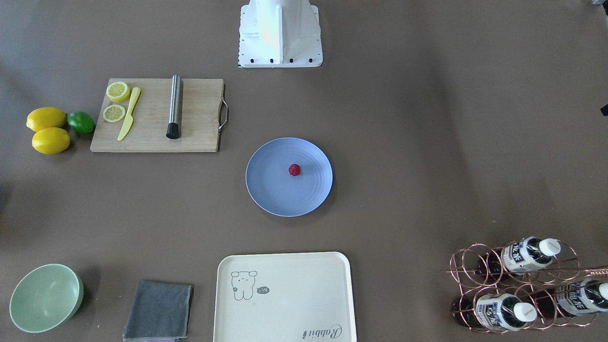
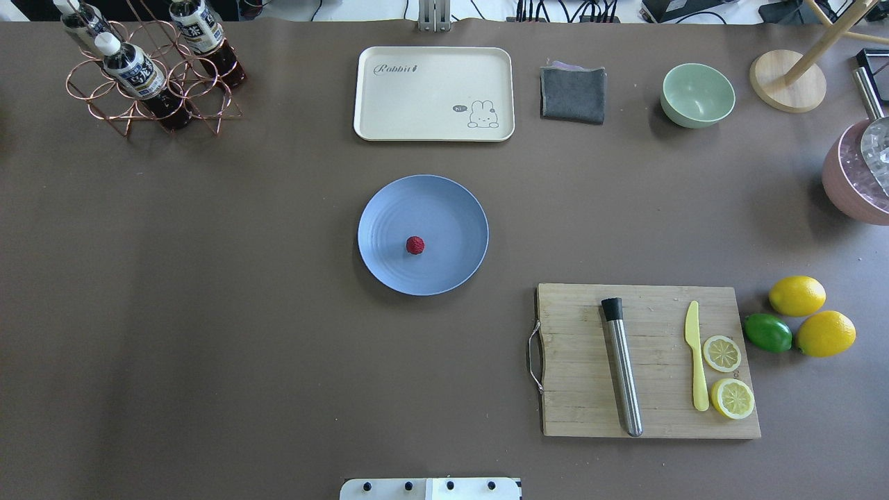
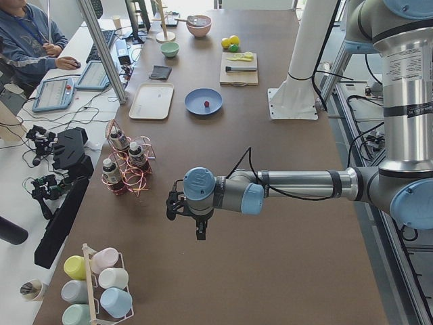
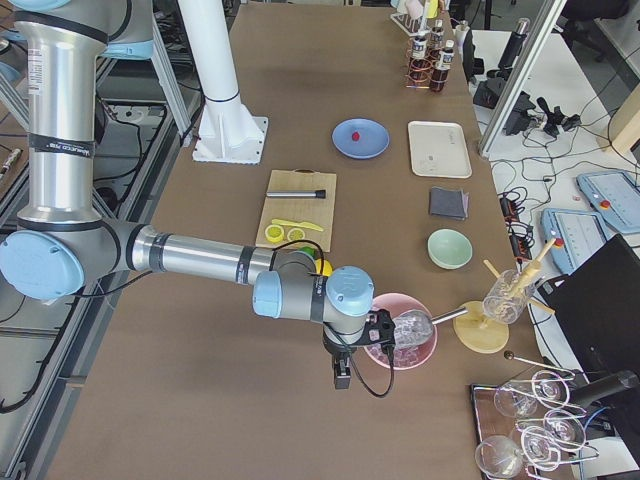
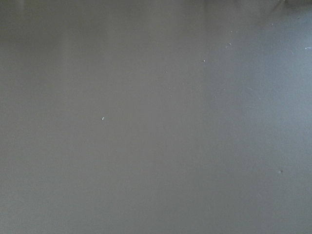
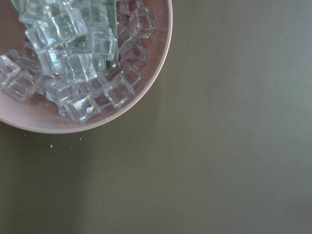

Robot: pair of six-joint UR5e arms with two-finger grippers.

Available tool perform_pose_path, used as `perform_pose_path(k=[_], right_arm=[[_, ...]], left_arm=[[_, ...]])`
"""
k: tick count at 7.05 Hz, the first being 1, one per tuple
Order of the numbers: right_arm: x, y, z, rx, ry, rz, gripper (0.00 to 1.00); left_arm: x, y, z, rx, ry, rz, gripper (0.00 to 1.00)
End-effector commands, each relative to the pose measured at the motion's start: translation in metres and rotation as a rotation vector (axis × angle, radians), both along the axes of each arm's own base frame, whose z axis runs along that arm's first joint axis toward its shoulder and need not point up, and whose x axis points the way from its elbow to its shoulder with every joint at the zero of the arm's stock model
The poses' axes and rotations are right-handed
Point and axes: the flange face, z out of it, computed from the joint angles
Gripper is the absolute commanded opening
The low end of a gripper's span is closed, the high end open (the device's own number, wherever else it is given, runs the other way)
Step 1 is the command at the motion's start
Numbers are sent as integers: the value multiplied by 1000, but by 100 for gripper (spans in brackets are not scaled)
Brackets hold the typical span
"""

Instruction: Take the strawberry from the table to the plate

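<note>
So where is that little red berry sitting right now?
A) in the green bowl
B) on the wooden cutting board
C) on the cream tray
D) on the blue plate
D: the strawberry lies near the middle of the blue plate, as both the overhead and front-facing views show.

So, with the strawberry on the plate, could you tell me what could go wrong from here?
The strawberry is round and lies loose on the plate; a knock could roll it off. The right gripper hangs near the bowl of ice, so a careless move of that arm might hit it and spill cubes.
</note>
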Motion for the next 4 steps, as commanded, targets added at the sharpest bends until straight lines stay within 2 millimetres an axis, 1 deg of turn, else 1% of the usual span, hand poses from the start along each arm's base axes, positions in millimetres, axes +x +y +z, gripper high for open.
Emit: perform_pose_path(k=[1,2,4], right_arm=[[-1,1,1,-3,-15,1,100],[-3,1,-1,-3,-40,2,100],[-3,1,-1,-3,-44,2,100]], left_arm=[[-2,-2,-3,19,-41,-4,99],[-3,2,3,8,-42,-2,99],[-2,-1,4,1,-42,-5,99]])
